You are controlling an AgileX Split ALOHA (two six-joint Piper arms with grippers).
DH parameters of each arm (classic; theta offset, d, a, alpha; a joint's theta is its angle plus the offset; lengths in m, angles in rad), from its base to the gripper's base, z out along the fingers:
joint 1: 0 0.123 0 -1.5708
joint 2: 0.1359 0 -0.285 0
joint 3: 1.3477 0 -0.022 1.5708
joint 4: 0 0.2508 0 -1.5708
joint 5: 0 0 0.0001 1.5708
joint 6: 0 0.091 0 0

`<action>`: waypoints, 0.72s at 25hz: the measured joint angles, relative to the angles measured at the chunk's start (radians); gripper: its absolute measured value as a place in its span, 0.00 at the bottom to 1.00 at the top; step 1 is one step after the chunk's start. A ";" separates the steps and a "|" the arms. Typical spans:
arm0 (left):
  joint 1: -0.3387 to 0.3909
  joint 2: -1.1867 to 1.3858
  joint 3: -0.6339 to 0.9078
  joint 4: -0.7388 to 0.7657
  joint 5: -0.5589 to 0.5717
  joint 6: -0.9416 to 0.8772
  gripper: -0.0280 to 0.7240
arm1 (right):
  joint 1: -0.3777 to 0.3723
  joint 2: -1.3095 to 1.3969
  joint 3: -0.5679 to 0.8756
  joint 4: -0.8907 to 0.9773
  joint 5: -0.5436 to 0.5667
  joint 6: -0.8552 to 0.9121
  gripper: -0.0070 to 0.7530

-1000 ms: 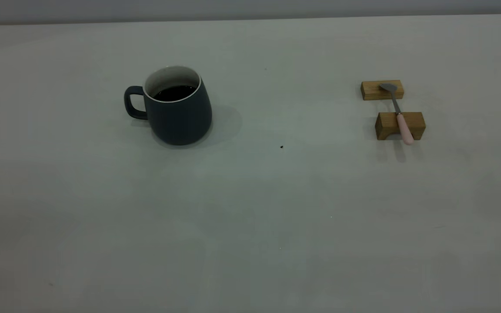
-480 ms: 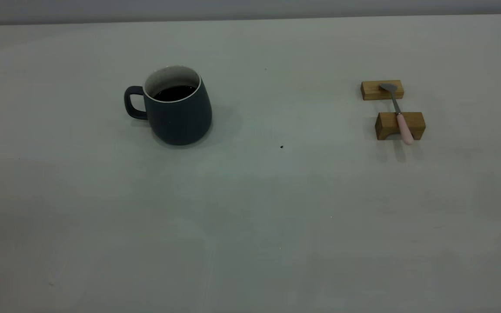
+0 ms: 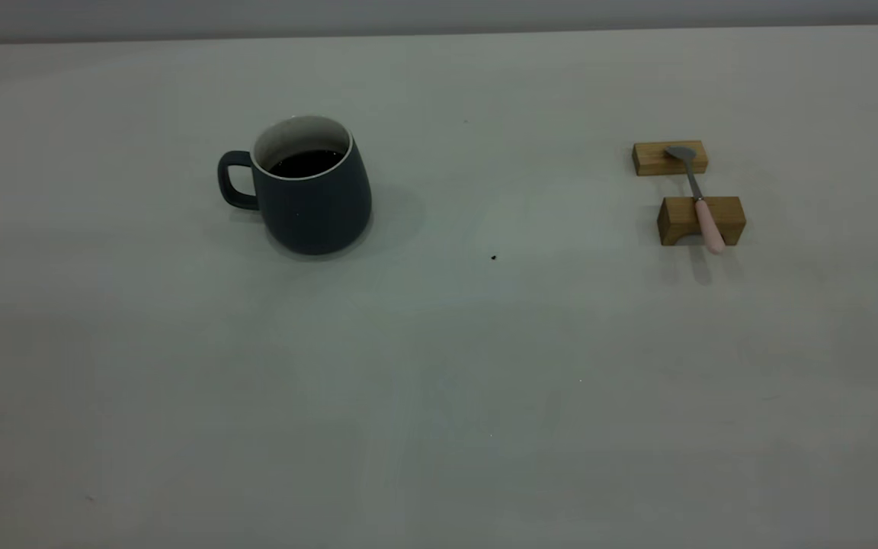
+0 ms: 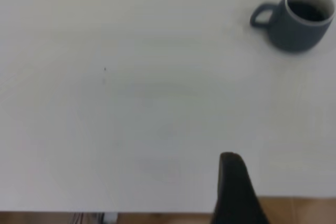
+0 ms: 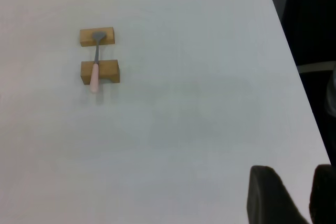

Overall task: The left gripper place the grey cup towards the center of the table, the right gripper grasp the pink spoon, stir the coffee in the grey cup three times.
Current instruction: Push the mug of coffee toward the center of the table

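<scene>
Pale grey-white table (image 3: 439, 396) held the dark slate-grey mug (image 3: 309, 187) of black coffee (image 3: 306, 162) left of centre; pink-handled metal spoon (image 3: 702, 204) bridged two tan wooden blocks (image 3: 675, 219), right; my left gripper was open, the right part open; nothing grasped; left reach for the mug judged next.

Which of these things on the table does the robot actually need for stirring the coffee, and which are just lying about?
Needed: grey cup, coffee inside it, pink spoon, table.

Lying about: two wooden blocks, far one and near one, propping the spoon.
</scene>
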 joint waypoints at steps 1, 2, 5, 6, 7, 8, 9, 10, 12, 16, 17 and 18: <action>0.000 0.068 -0.023 0.000 -0.018 0.021 0.74 | 0.000 0.000 0.000 0.000 0.000 0.000 0.32; -0.001 0.150 -0.042 0.000 -0.037 0.045 0.74 | 0.000 0.000 0.000 0.000 0.000 0.000 0.32; -0.001 0.370 -0.109 -0.001 -0.116 0.166 0.74 | 0.000 0.000 0.000 0.000 0.000 0.000 0.32; -0.001 0.442 -0.129 -0.012 -0.143 0.224 0.74 | 0.000 0.000 0.000 0.000 0.000 0.000 0.32; -0.002 0.510 -0.153 -0.027 -0.165 0.275 0.74 | 0.000 0.000 0.000 0.000 0.000 0.000 0.32; -0.002 0.564 -0.177 -0.047 -0.188 0.337 0.74 | 0.000 0.000 0.000 0.000 0.000 0.000 0.32; -0.003 0.628 -0.197 -0.068 -0.206 0.396 0.75 | 0.000 0.000 0.000 0.000 0.000 0.000 0.32; -0.003 0.690 -0.221 -0.089 -0.227 0.443 0.75 | 0.000 0.000 0.000 0.000 0.000 0.000 0.32; -0.004 0.807 -0.278 -0.127 -0.251 0.551 0.76 | 0.000 0.000 0.000 0.000 0.000 0.000 0.32; -0.041 1.076 -0.429 -0.144 -0.255 0.674 0.81 | 0.000 0.000 0.000 0.000 0.000 0.000 0.32; -0.058 1.149 -0.479 -0.139 -0.251 0.689 0.83 | 0.000 0.000 0.000 0.000 0.000 0.000 0.32; -0.077 1.221 -0.532 -0.130 -0.248 0.698 0.84 | 0.000 0.000 0.000 0.000 0.000 0.000 0.32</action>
